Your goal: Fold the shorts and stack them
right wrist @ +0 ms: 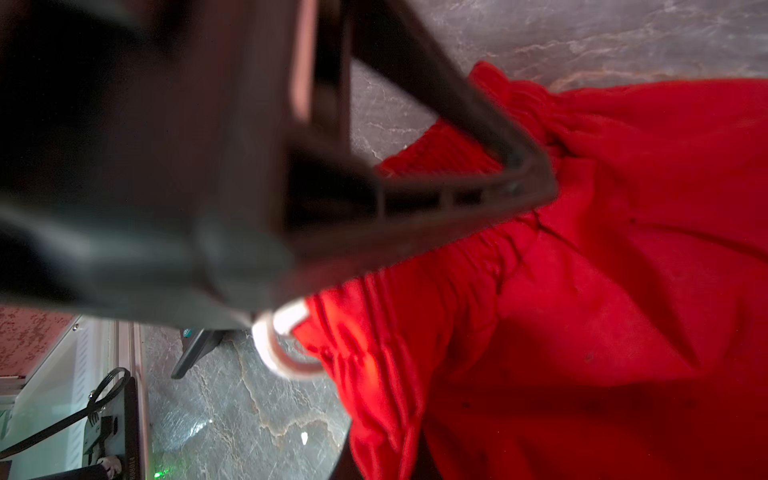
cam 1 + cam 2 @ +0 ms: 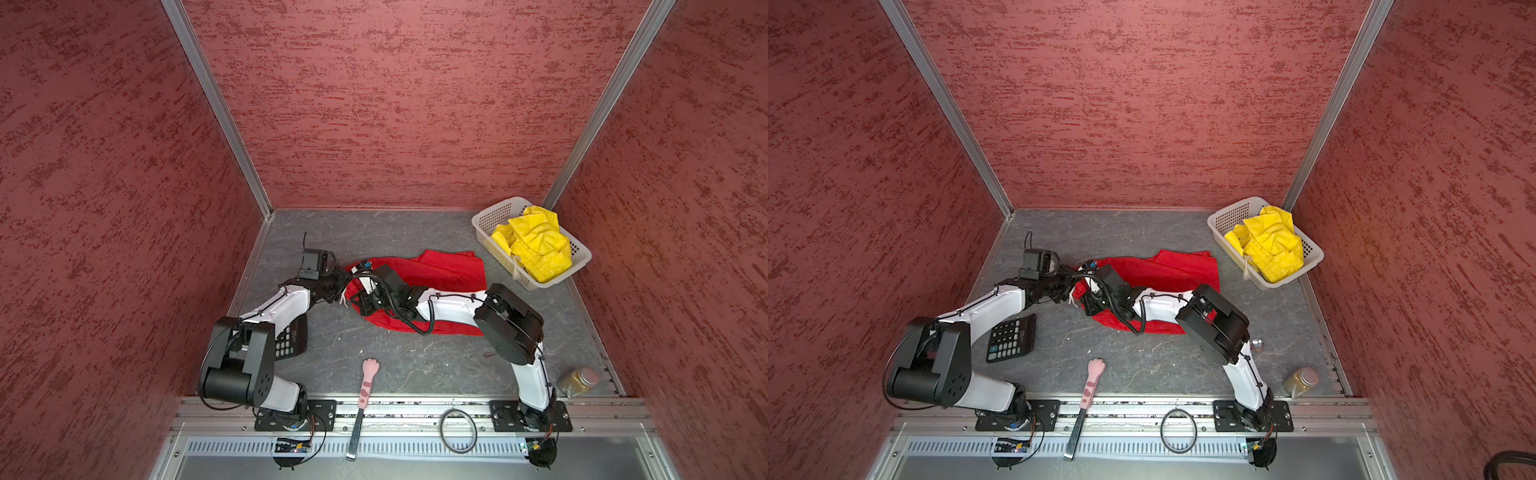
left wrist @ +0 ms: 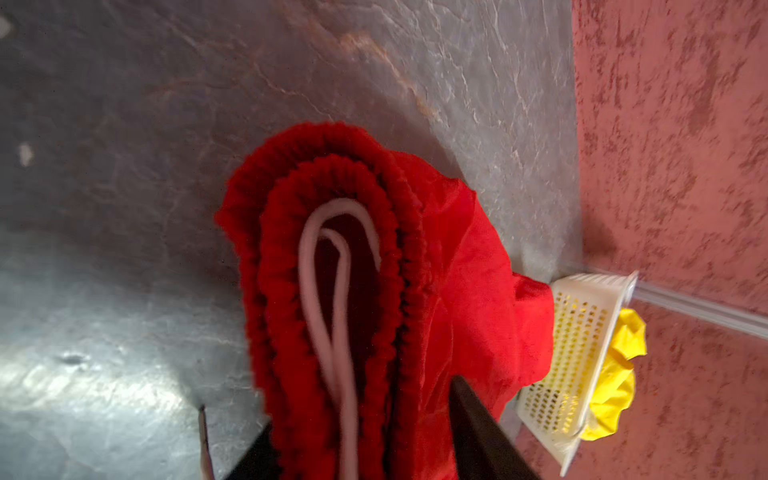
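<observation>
Red shorts [image 2: 440,270] lie crosswise, waistband [image 3: 332,166] pointing left.

White arm links [image 2: 284,303], black joints [image 2: 509,324], cables [image 2: 432,315]

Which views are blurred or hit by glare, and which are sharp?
Both top views: sharp and evenly lit. Left wrist view: red shorts soft near the lens, glare whitening the table. Right wrist view: the left gripper's fingers heavily out of focus, filling much of the frame.
</observation>
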